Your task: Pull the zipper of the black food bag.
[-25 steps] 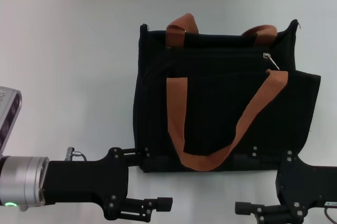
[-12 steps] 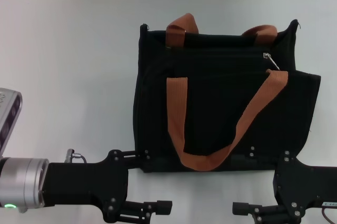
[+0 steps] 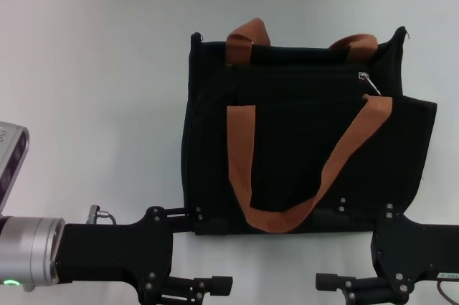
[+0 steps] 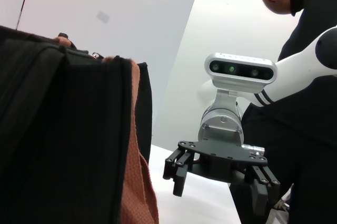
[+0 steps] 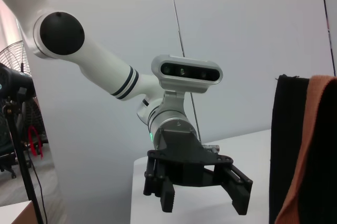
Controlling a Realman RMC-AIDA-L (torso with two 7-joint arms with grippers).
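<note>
I found the left gripper (image 3: 222, 285) and right gripper (image 3: 326, 280) spread apart at lower frame. The small silver zipper (image 3: 369, 83) lay upper right on the black fabric food bag (image 3: 301, 147).

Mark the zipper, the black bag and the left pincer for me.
zipper (image 3: 370, 84), head view, on the silver pull tab.
black food bag (image 3: 287, 147), head view, on its front panel.
left pincer (image 5: 202, 190), right wrist view, between its open fingertips.

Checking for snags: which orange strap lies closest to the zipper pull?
The front strap, draped in a U across the bag's face; its right end passes just beneath the zipper. The rear strap arches at the top edge.
</note>
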